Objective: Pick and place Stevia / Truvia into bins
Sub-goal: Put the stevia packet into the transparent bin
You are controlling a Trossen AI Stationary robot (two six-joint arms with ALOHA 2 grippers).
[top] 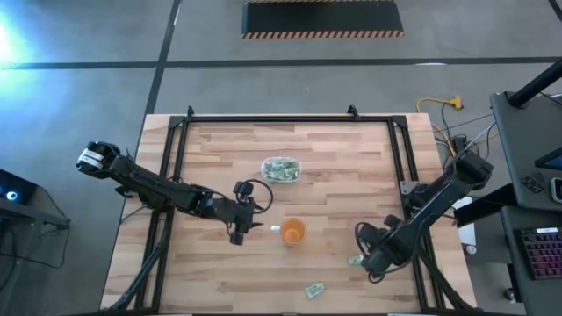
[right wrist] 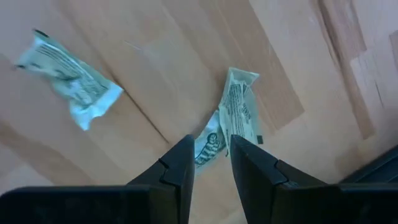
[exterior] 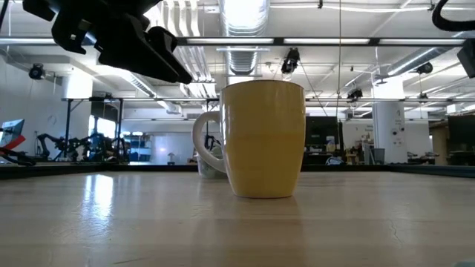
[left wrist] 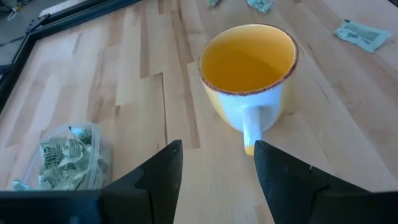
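The clear tub [top: 281, 168] [left wrist: 65, 158] holds several green-and-white Stevia sachets. My right gripper [top: 363, 256] [right wrist: 209, 144] is down at the table's near right, part open over a crumpled sachet [right wrist: 210, 146] [top: 354, 260]. A second sachet [right wrist: 241, 109] overlaps that one. Another sachet [right wrist: 68, 81] [top: 314, 289] lies flat on the wood nearby. My left gripper [top: 239, 230] [left wrist: 217, 158] hangs open just left of the orange cup [top: 292, 232] [left wrist: 249, 68], and its fingers point at the cup's handle [left wrist: 252, 127] without touching it. My right gripper has its two fingertips part open just above the crumpled sachet, coming from above and pointing down. The sachet still looks to be against the table, and its far part lies under the neighbouring sachet.
The orange cup [exterior: 263, 137] stands upright at mid-table, its white handle turned toward my left gripper. Two more sachets [left wrist: 360, 32] show beyond the cup. A black frame [top: 176, 140] runs along the table's left, far and right sides.
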